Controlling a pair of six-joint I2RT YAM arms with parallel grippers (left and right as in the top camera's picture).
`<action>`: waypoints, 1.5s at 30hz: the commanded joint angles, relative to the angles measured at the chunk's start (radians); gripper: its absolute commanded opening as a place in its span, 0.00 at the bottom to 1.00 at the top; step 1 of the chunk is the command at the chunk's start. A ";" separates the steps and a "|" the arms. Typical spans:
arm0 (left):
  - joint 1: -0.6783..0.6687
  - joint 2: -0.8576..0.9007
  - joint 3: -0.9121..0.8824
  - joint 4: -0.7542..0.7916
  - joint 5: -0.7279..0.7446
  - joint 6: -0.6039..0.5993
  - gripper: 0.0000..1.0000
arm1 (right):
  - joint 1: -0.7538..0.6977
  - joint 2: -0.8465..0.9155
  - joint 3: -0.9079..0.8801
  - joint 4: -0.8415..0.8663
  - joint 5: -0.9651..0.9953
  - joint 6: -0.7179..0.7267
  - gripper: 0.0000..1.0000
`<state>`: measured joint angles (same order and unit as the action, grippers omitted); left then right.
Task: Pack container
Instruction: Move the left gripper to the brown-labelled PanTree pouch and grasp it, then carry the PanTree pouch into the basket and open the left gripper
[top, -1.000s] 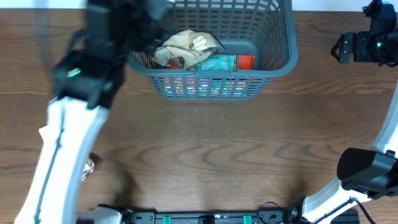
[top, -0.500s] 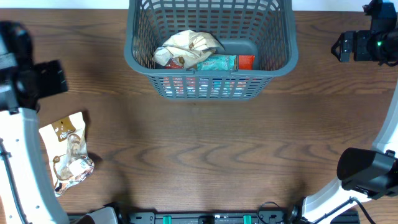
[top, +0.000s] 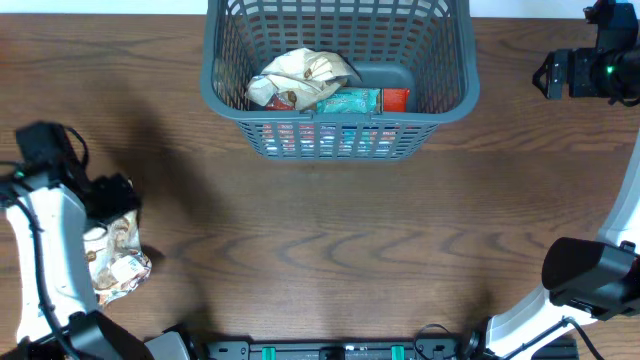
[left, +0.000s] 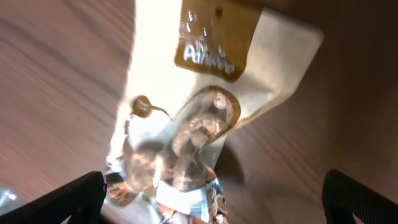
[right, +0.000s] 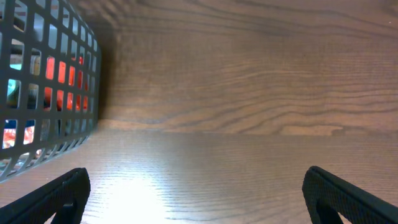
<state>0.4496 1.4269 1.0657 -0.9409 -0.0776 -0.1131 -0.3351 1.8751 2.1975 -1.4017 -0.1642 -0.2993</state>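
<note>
The dark grey slotted container (top: 455, 95) stands at the table's back centre, holding a crumpled cream packet (top: 300, 72), a teal packet (top: 350, 101) and a red one (top: 396, 99). Its lattice side shows at the left of the right wrist view (right: 43, 87). A cream and brown snack packet (top: 118, 262) lies flat on the table at the far left; it fills the left wrist view (left: 186, 118). My left gripper (left: 214, 202) is open just above that packet, fingers either side of it. My right gripper (right: 199, 199) is open and empty over bare table at the far right.
The wooden table (top: 330, 240) spans the view. My right arm's base (top: 585, 275) stands at the front right corner. The left arm (top: 50, 240) reaches along the left edge over the packet.
My left arm has swung from the container back to the left side and down, and now covers part of the snack packet. The right arm has not moved.
</note>
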 joint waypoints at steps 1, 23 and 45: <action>0.000 -0.003 -0.105 0.054 0.025 -0.026 0.99 | -0.005 0.008 -0.002 -0.001 -0.010 -0.009 0.99; 0.013 0.073 -0.246 0.230 0.014 0.348 0.99 | -0.005 0.008 -0.002 -0.006 -0.008 -0.016 0.99; 0.013 0.208 -0.246 0.293 0.041 0.258 0.38 | -0.005 0.008 -0.002 -0.019 -0.008 -0.016 0.99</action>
<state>0.4572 1.6188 0.8238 -0.6468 -0.0387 0.1585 -0.3351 1.8751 2.1975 -1.4185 -0.1646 -0.3004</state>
